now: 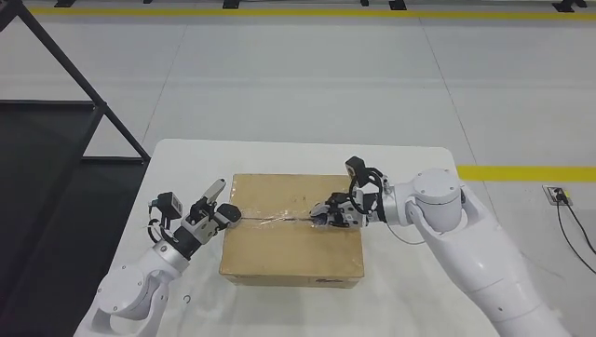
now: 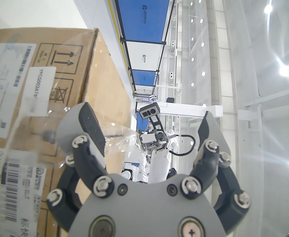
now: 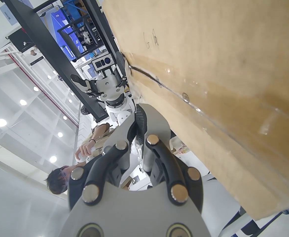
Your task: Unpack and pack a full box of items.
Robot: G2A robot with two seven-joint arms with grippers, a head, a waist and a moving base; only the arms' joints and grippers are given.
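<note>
The box (image 1: 293,244) sat closed at the middle of the surface (image 1: 186,165). The right claw (image 3: 136,120) hung over the box's top, near its right end, pressed together on a strip of tape (image 1: 275,217). The strip ran taut above the seam (image 3: 184,97) toward the box's left end. The left claw (image 2: 148,129) was spread at that left end, one finger close against the end face; I could not tell whether it touched.

The tape looked likely to fail first. It was thin, clear, crinkled film, so a hard or sideways pull could stretch it into a sliver or snap it, leaving the seam part sealed. It could also slip from the pinch or cling to the ribbed black pads. The surface was smooth and white, so the box might slide toward the right claw unless the left claw braced it. Peeling steeply could tear the cardboard's outer layer.

The box was plain brown cardboard, matte, flat and sharp-edged, with white paper labels (image 2: 4,94) on its left end under glossy film.
</note>
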